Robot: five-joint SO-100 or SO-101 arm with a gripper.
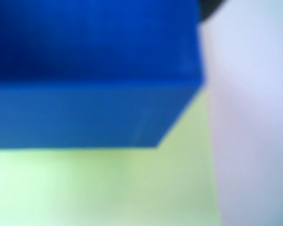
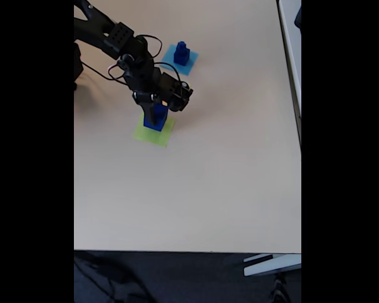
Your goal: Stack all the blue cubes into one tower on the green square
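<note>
Arm: I see the black arm [image 2: 123, 60] reaching in from the top left of the fixed view, bent down over the table [image 2: 227, 189].
Gripper: the gripper [image 2: 156, 112] is right down on the cube at the green square; I cannot tell whether its fingers are apart or clamped, the arm hides them.
Large cube: a dark blue cube [image 2: 155, 121] is at the green square [image 2: 159, 135], its top at the gripper.
Wrist view: I get a blurred blue cube [image 1: 85, 89] very close, lime-green paper [image 1: 99, 188] below it, pale table to the right.
Other cubes: two smaller blue cubes [image 2: 181, 54], one stacked on the other, sit on the light blue square [image 2: 191, 62], well apart near the top.
</note>
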